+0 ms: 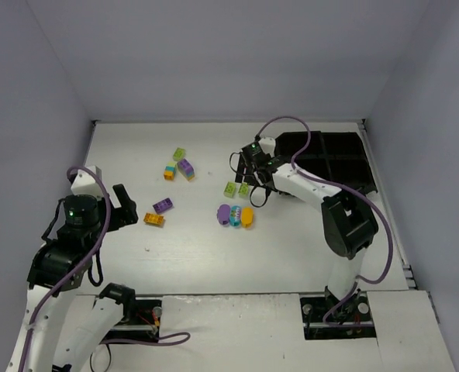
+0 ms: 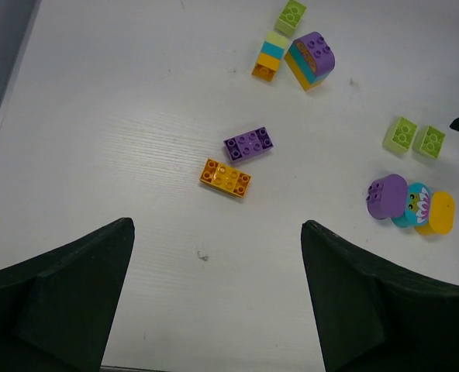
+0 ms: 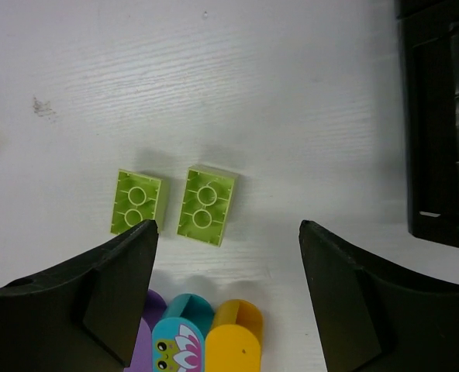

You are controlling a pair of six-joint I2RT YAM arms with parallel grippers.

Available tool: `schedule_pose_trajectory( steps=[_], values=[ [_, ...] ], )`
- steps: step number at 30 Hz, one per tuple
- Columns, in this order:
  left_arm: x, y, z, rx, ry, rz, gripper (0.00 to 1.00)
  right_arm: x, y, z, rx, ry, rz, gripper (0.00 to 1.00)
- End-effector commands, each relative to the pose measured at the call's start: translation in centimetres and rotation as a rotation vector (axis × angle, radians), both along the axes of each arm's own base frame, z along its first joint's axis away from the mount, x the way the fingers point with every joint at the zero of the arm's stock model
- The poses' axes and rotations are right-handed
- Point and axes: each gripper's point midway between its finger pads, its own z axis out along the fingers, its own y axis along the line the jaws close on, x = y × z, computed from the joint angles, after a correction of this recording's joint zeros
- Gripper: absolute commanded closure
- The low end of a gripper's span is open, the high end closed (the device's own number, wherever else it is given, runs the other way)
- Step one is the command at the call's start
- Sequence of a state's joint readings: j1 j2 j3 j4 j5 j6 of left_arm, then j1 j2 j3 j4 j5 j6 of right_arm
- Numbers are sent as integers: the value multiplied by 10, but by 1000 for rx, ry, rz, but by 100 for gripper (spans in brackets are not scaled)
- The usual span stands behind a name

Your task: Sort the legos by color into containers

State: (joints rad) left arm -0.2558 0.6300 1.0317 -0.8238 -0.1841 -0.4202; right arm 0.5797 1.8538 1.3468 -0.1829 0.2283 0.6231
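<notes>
Two lime green bricks [image 3: 208, 204] lie hollow side up, side by side, just ahead of my open, empty right gripper [image 3: 228, 225], which hovers over them [image 1: 236, 188]. Purple, cyan [image 3: 181, 333] and orange [image 3: 233, 337] oval bricks lie in a row beneath that gripper. A purple brick [image 2: 248, 143] and an orange brick [image 2: 226, 177] lie ahead of my open, empty left gripper [image 2: 216, 225]. Farther off are a lime brick [image 2: 291, 15], a lime-cyan-orange stack [image 2: 270, 56] and a purple-topped stack [image 2: 313, 59]. The black divided tray [image 1: 330, 159] sits at the far right.
White walls close in the table on the left, back and right. The right arm's purple cable [image 1: 307, 147] loops over the tray. The tray's edge [image 3: 439, 116] shows at the right of the right wrist view.
</notes>
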Motion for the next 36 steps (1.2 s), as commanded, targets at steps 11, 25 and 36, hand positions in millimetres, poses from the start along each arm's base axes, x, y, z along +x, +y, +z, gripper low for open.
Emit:
schedule_pose_trajectory(
  steps=[11, 25, 36],
  values=[
    [8, 1, 1, 48, 10, -12, 18, 15, 19, -33, 32, 44, -96, 35],
    [8, 3, 0, 57, 14, -7, 18, 25, 20, -26, -15, 16, -24, 87],
    [14, 1, 1, 59, 3, -8, 18, 105, -110, 113, -111, -295, -69, 100]
  ],
)
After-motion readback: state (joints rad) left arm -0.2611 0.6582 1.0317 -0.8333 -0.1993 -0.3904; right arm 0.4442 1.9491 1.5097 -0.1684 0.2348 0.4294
